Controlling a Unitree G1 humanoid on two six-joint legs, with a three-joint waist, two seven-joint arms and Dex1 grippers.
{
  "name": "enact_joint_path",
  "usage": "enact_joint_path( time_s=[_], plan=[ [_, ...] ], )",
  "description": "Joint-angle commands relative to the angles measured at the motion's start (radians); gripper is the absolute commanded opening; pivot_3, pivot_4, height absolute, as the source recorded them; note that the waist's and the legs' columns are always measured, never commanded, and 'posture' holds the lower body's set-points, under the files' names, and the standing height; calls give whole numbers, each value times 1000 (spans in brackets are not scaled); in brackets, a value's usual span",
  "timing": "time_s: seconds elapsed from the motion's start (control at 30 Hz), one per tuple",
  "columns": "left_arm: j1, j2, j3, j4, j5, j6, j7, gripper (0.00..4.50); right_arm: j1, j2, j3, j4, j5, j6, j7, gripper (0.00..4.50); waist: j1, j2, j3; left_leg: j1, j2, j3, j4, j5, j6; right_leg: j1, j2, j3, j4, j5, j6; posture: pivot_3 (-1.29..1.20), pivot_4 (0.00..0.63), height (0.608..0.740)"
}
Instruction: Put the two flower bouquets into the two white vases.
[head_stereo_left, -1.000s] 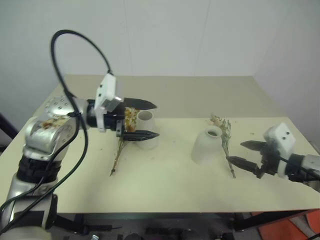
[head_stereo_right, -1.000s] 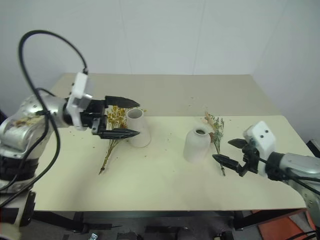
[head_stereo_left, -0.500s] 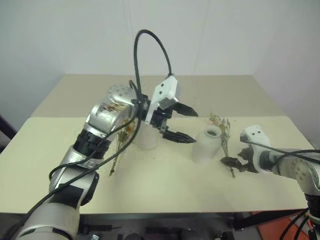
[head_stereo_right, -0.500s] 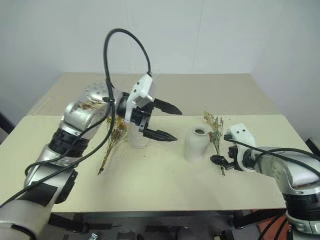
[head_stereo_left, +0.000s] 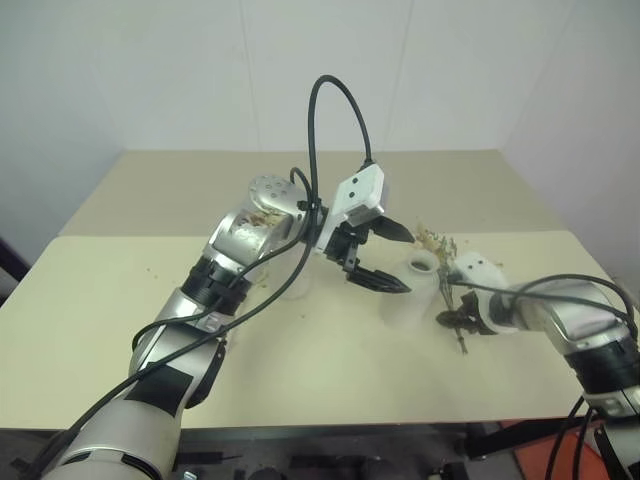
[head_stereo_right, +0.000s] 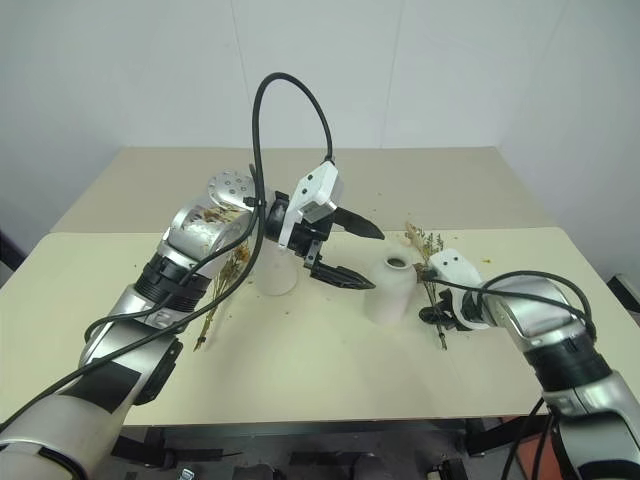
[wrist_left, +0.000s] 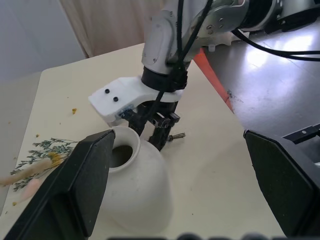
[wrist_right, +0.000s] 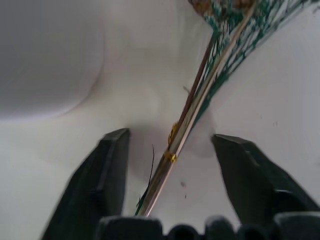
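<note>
The smaller mixed bouquet (head_stereo_left: 445, 258) lies on the table right of the squat white vase (head_stereo_left: 408, 296). My right gripper (wrist_right: 172, 167) is down over its stem end (wrist_right: 176, 142), open, with a finger on each side and a gap to both. My left gripper (head_stereo_left: 398, 260) hovers open just left of the squat vase's mouth, fingers pointing right. The tall white vase (head_stereo_right: 274, 272) stands behind my left forearm. The yellow bouquet (head_stereo_right: 222, 282) lies left of it, partly hidden by the arm. In the left wrist view the squat vase (wrist_left: 135, 186) sits in front of my right gripper (wrist_left: 156, 126).
The beige table (head_stereo_left: 300, 360) has a seam across its middle and small flower crumbs scattered on it. A black cable (head_stereo_left: 335, 95) loops above my left arm. An orange object (head_stereo_left: 520, 455) sits on the floor past the table's front right corner.
My left arm swung right, from around the tall vase to beside the squat vase. My right gripper moved forward and down onto the mixed bouquet's stem end.
</note>
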Motion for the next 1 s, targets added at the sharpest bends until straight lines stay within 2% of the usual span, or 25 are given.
enact_joint_path(
  time_s=[0.03, 0.13, 0.2, 0.33, 0.43, 0.57, 0.67, 0.73, 0.93, 1.0],
  plan=[
    [0, 0, 27, -32, 2, -10, 13, 4500, -58, -6, 76, 109, -51, -22, 94, 1668, 3, 0, 0, 0, 0, 0, 0, 0, 0, 0, 0, 0, 0, 0, 0, 0, 150, 740],
    [10, 1, 32, -42, 2, -5, 24, 4500, -93, -13, 111, 138, -73, -23, 159, 579, 3, 0, 0, -1, 0, 0, 0, 0, 0, -1, 0, 0, 0, 0, 0, 0, 150, 740],
    [14, 2, 33, -46, 3, -2, 30, 4500, -97, -12, 114, 143, -87, -26, 180, 10, 3, 0, 0, -1, 0, 0, 0, 0, 0, -1, 0, 0, 0, 0, 0, 0, 150, 740],
    [20, 14, 32, -52, 19, -21, 41, 4500, -95, 12, 38, 169, -99, 11, 154, 10, 3, 0, 0, -2, 0, -1, 0, 0, 0, -1, 0, -1, 0, 0, 0, 0, 150, 740],
    [27, 25, 36, -57, 23, -49, 30, 4500, -116, 55, -93, 210, -111, 61, 56, 10, 2, 0, 0, -1, 0, -1, 0, 0, 0, -1, 0, 0, 0, 0, 0, 0, 150, 740],
    [24, 31, 42, -30, 25, -74, 25, 4500, -128, 118, -388, 167, -137, 90, -146, 10, 7, 0, 0, -3, 0, -1, 0, 0, 0, -3, -1, 0, 1, 0, -1, 0, 150, 740],
    [21, 27, 46, 1, 22, -82, 25, 4500, -92, 230, -658, 14, -116, -39, -300, 10, 10, 0, 0, -5, 0, -1, -1, 0, 0, -5, -1, -1, 1, 0, -1, 0, 150, 740],
    [20, 28, 42, 21, 29, -99, 19, 4500, -75, 289, -765, -97, -66, -102, -315, 10, 10, 1, 0, -5, -1, -2, -1, 0, 0, -5, -1, -1, 1, 0, -1, 0, 150, 740],
    [18, 35, 27, 64, 56, -133, -16, 4500, -13, 408, -842, -381, 23, -330, -307, 10, 5, 1, 0, -4, -1, -1, -1, 0, 0, -4, -1, -1, 1, 0, 0, 0, 150, 740],
    [18, 26, 23, 74, 67, -126, -9, 4500, -14, 427, -863, -430, 85, -337, -295, 10, 5, 2, 0, -4, -1, -1, -1, 0, 0, -4, -1, -1, 1, 0, 0, 0, 150, 740]
  ],
)
